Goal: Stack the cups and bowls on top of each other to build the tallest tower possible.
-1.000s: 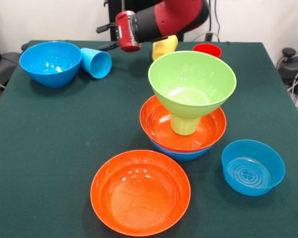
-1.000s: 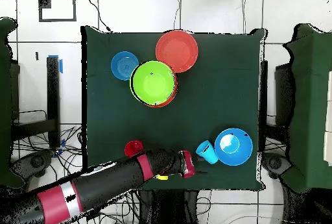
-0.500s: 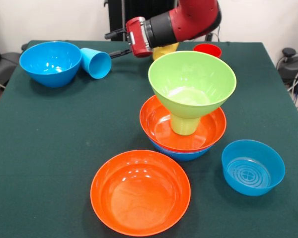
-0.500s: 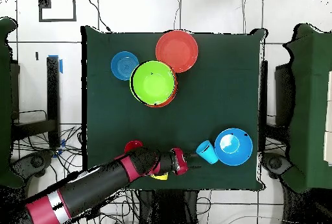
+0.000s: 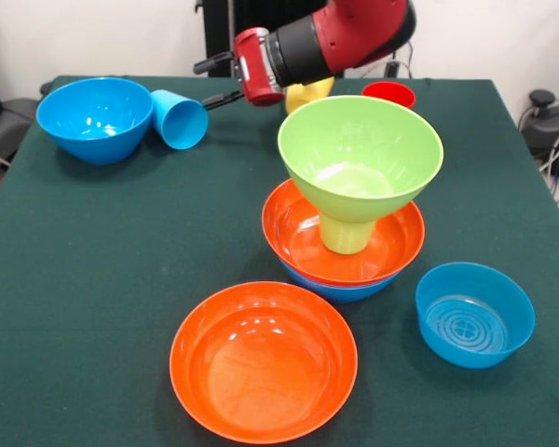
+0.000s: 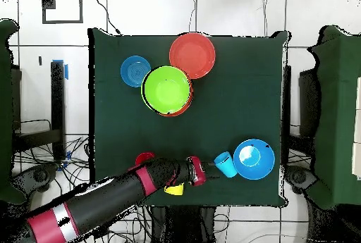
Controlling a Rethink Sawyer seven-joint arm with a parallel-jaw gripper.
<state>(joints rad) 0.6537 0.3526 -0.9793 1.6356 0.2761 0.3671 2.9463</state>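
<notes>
The tower stands mid-table: a blue bowl at the bottom, an orange bowl in it, an upright green cup, and a lime green bowl on top; from overhead the green bowl covers it. A blue cup lies on its side against a deep blue bowl; it also shows in the overhead view. My gripper hangs open and empty just right of the blue cup, apart from it, and shows overhead. A yellow cup is partly hidden behind the arm. A red cup stands beyond.
A wide orange bowl sits at the front. A smaller blue bowl sits at the front right. Cables and a black stand lie beyond the table's far edge.
In the front view my gripper drew back to the right, away from the blue cup, then eased slightly left again. Cups, bowls and tower have not moved.
</notes>
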